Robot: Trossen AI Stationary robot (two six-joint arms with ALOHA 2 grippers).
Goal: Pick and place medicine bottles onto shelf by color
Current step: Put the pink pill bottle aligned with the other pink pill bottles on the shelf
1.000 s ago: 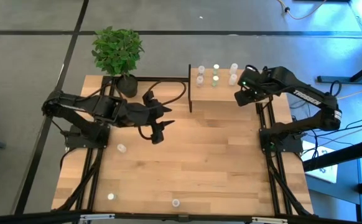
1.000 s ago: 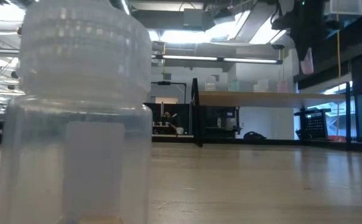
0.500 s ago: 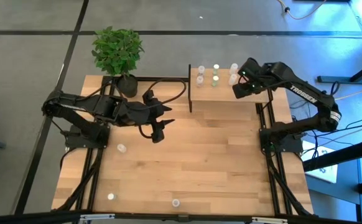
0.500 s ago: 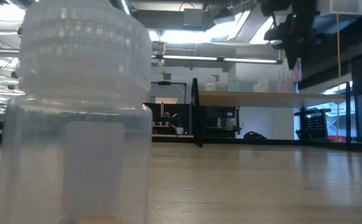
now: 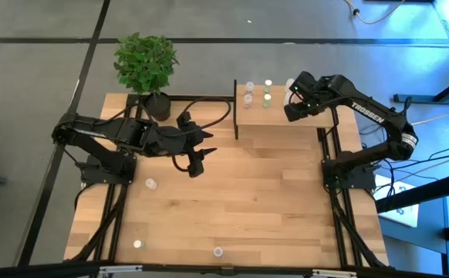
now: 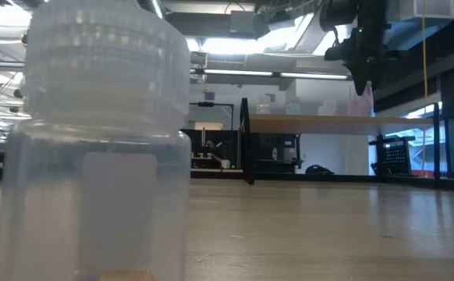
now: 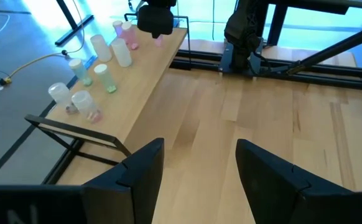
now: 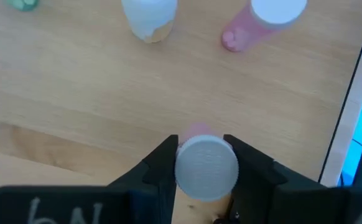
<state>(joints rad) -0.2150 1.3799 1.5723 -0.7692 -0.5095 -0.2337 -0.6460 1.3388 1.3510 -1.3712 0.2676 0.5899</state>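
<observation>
The shelf [image 5: 278,116] stands at the table's far right, with several medicine bottles on it: pink-tinted [image 5: 248,98], green [image 5: 267,99] and white [image 5: 289,85]. My right gripper [image 5: 289,110] hovers over the shelf's right end, shut on a pink bottle with a pale cap [image 8: 206,167]. Three bottles stand on the table at the near left [image 5: 151,184], [image 5: 137,244], [image 5: 218,252]. My left gripper [image 5: 197,158] waits open above the table's middle left, nothing between its fingers [image 7: 142,171]. My right gripper pinches the pink bottle between its two fingers [image 8: 161,167], on opposite sides at the cap [image 8: 201,155]. The fingers come from above, pointing steeply down. The bottle hangs upright below them [image 6: 363,90], its base down at the shelf top [image 6: 305,121].
A potted plant [image 5: 146,66] stands at the table's far left, with a black cable [image 5: 209,104] beside it. One bottle [image 6: 102,148] stands right in front of the low camera. On the shelf, a white bottle [image 8: 148,15] and a pink one [image 8: 265,18] stand just beyond the held bottle.
My right gripper has carried the pink bottle toward the table's left, over the shelf's right end, and sunk a little. It stays shut on the bottle, which stays upright and is now down at the shelf top.
</observation>
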